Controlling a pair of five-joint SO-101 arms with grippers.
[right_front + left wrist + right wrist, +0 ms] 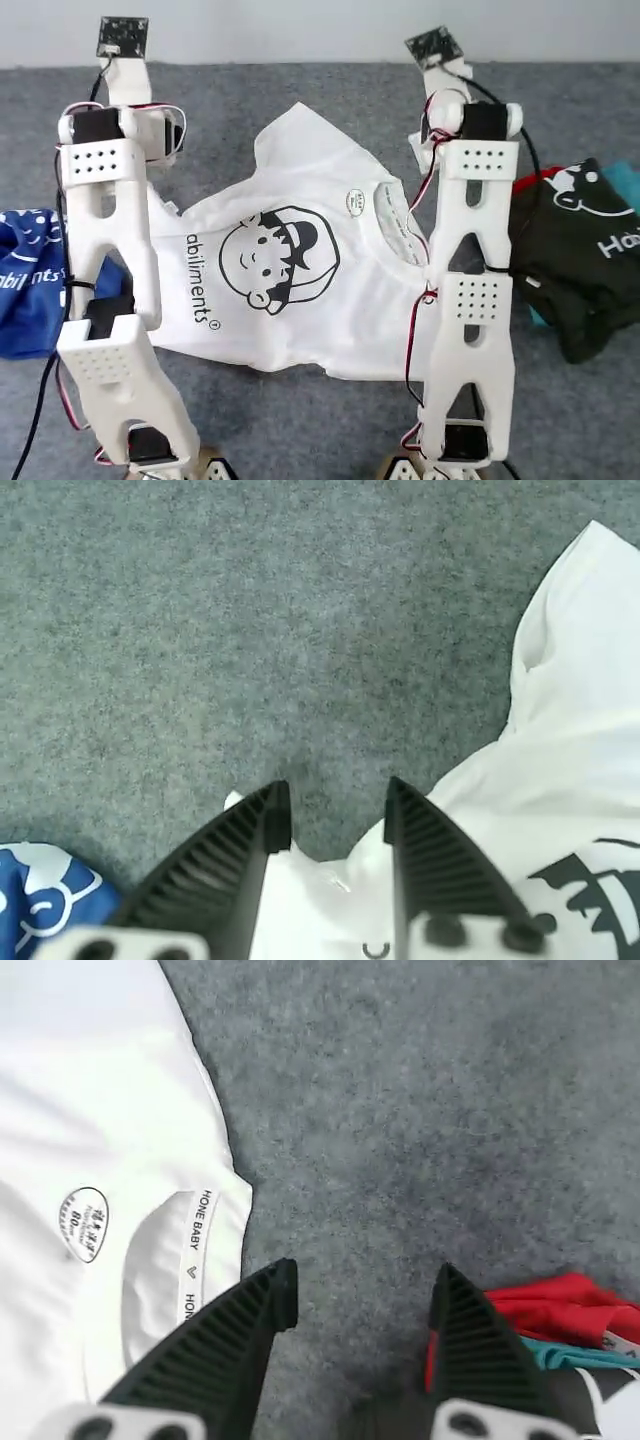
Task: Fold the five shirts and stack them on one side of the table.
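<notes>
White shirt (300, 290) spread print-up, centre of counter (300, 420). Left end effector (337, 800) has jaws apart over its edge. Right end effector (365, 1280) has jaws apart over bare counter beside the collar. Pinch 1 layer each side, fold level. Blue shirt (25, 280) crowds 9 o'clock, black shirt (580, 270) 3. Room at 12.

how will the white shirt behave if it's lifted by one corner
The white fabric shirt with a cartoon face print lies rumpled, so it will probably hang limp. Pushed, it would likely bunch on the rough grey felt table cover.
</notes>
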